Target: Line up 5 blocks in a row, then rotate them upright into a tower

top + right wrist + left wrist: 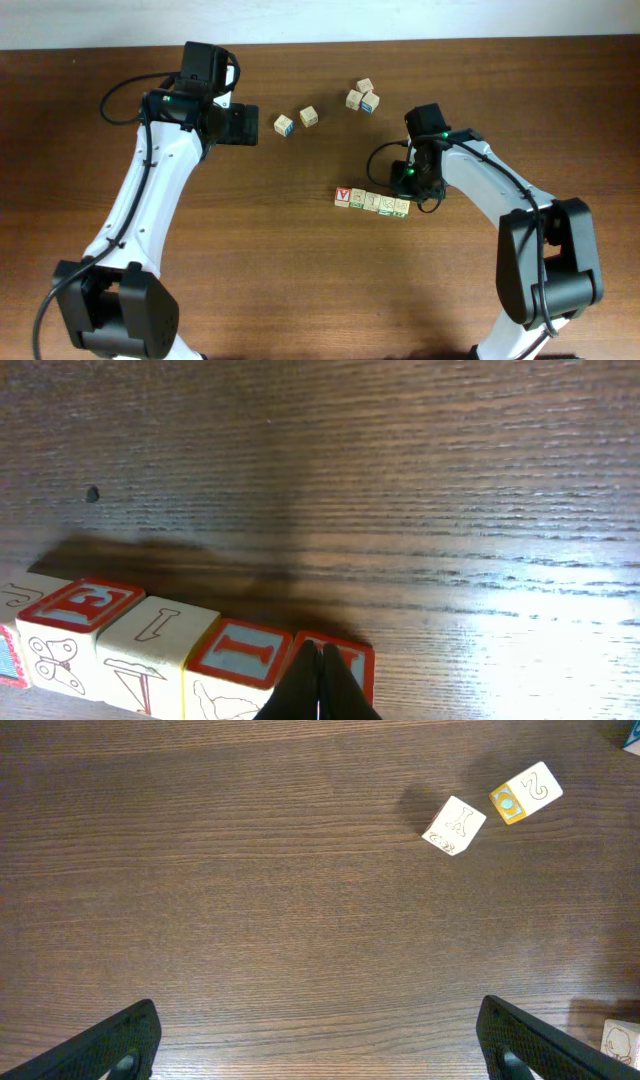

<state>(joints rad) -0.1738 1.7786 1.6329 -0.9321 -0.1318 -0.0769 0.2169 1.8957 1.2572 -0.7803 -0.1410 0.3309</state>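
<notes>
The right gripper (320,665) has its fingers pressed together into one narrow tip, pinching nothing, right at the top edge of the end block (345,652); whether it touches I cannot tell. The row of blocks (372,202) runs off to the left of that tip, cube against cube. A push from so thin a point, off the cube's middle, would likely skid or topple it rather than turn it, and shove its neighbour (238,655) out of line. The left gripper (318,1040), far off, is spread and empty.

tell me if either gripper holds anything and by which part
Nothing is held: the left gripper is open and empty, the right gripper shut at the row's end block.
</notes>
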